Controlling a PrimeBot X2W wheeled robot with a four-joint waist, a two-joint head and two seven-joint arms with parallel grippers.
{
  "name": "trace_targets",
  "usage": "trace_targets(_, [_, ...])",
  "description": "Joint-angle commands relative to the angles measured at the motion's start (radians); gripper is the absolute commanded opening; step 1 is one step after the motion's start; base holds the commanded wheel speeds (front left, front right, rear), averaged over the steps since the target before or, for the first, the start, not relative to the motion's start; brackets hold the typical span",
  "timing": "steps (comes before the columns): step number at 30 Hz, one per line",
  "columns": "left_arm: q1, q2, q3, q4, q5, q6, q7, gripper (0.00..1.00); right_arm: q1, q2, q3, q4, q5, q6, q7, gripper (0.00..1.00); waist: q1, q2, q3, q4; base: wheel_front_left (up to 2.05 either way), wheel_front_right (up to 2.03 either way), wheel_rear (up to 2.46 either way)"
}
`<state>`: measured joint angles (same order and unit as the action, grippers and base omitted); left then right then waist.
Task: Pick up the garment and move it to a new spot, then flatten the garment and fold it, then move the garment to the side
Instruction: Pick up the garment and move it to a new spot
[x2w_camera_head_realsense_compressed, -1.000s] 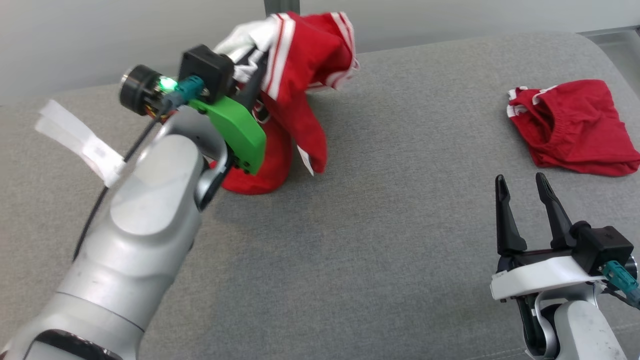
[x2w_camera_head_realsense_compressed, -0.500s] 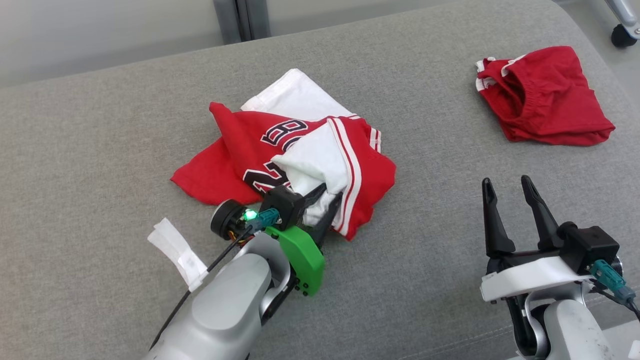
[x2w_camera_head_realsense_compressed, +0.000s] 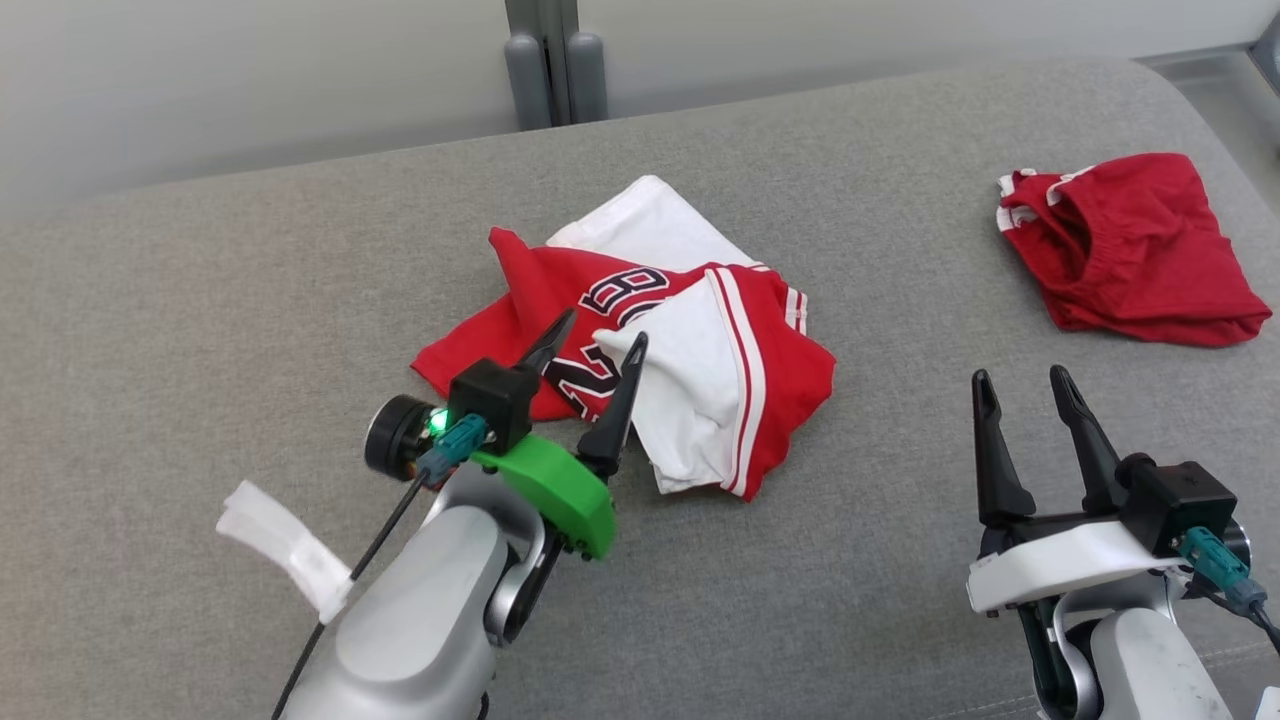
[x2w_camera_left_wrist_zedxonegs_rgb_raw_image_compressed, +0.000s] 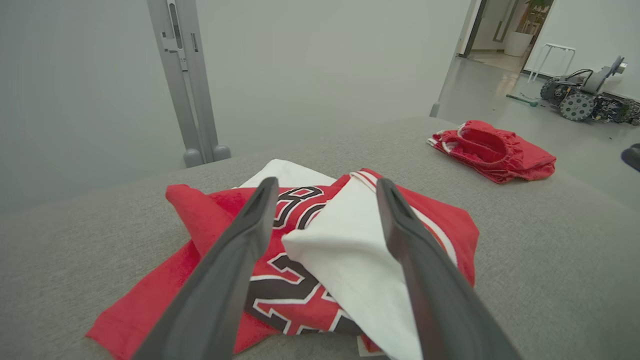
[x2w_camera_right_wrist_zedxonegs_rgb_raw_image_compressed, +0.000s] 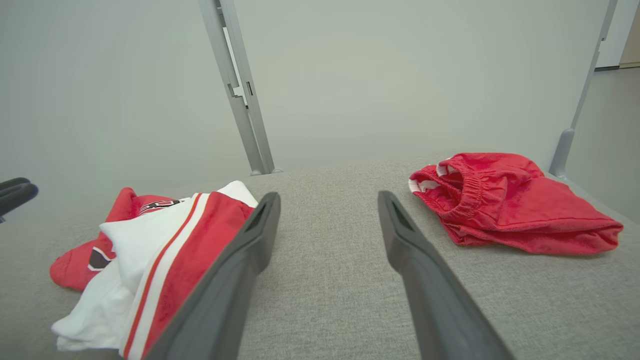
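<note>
The garment (x2w_camera_head_realsense_compressed: 700, 340) is a red and white jersey with black numbers, lying crumpled in the middle of the grey cushion; it also shows in the left wrist view (x2w_camera_left_wrist_zedxonegs_rgb_raw_image_compressed: 345, 240) and at the left of the right wrist view (x2w_camera_right_wrist_zedxonegs_rgb_raw_image_compressed: 165, 240). My left gripper (x2w_camera_head_realsense_compressed: 603, 343) stands open just above the garment's near edge, with nothing between its fingers (x2w_camera_left_wrist_zedxonegs_rgb_raw_image_compressed: 235, 260). My right gripper (x2w_camera_head_realsense_compressed: 1022, 378) is open at the lower right, apart from the garment, over bare cushion.
A second red garment (x2w_camera_head_realsense_compressed: 1130, 250) lies bunched at the far right of the grey cushion (x2w_camera_head_realsense_compressed: 250, 300). A grey metal post (x2w_camera_head_realsense_compressed: 545, 60) stands behind the cushion's far edge. A white tag (x2w_camera_head_realsense_compressed: 285, 545) hangs from my left arm's cable.
The left gripper carried the lifted garment down onto the cushion, opened and let it go. The head camera shifted between frames. The right gripper stayed open and still.
</note>
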<state>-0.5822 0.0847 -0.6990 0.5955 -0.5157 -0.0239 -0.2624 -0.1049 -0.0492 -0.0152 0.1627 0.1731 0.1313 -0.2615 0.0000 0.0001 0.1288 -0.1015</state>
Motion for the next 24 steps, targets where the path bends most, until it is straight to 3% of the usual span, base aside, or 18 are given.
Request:
trace_targets(1, [0.049,0.018,0.028,-0.022,0.013,0.016,-0.003,1.00,0.019,-0.002,-0.002,0.006,-0.007,-0.001,-0.003,1.00,0.0000,-0.0001,-0.049,0.038,0.00,0.00,0.00])
trace_targets(7, [0.210,0.040,0.178,-0.122,0.032,0.077,-0.003,1.00,0.044,-0.002,-0.003,0.022,-0.013,-0.001,-0.001,1.00,0.0000,-0.0001,-0.094,0.062,0.00,0.00,0.00])
trace_targets(13, [0.352,0.044,0.302,-0.192,0.067,0.107,-0.002,1.00,0.066,-0.002,-0.011,0.036,-0.007,-0.001,-0.002,1.00,0.0000,-0.0001,-0.110,0.081,0.00,0.00,0.00])
trace_targets(24, [0.454,0.005,0.428,-0.242,0.139,0.081,-0.002,1.00,0.055,-0.002,0.000,0.071,0.024,-0.001,-0.004,1.00,0.0000,-0.0001,-0.104,0.100,0.00,0.00,0.00])
